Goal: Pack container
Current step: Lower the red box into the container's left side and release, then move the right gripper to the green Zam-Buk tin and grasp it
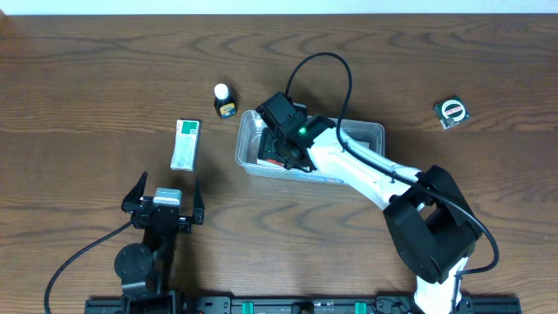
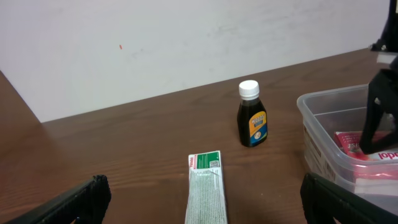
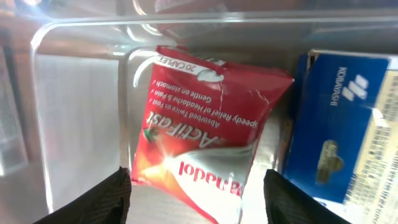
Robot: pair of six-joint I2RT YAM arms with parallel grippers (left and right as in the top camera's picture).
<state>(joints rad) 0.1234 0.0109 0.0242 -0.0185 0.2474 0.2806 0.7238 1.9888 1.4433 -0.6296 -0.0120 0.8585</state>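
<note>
The clear plastic container [image 1: 366, 136] sits at the table's middle; it also shows in the left wrist view [image 2: 323, 106] and the right wrist view [image 3: 68, 93]. Inside it lie a red packet [image 3: 199, 124] and a blue-and-white box [image 3: 339, 124]. My right gripper [image 1: 283, 148] is open inside the container's left end, its fingers [image 3: 198, 196] either side of the red packet and apart from it. My left gripper [image 1: 163, 199] is open and empty near the front left, with the green-and-white box [image 1: 185, 144] ahead of it [image 2: 206, 186].
A small dark bottle with a white cap [image 1: 224, 99] stands left of the container, also in the left wrist view [image 2: 252, 115]. A small round item in a packet [image 1: 452, 112] lies at the far right.
</note>
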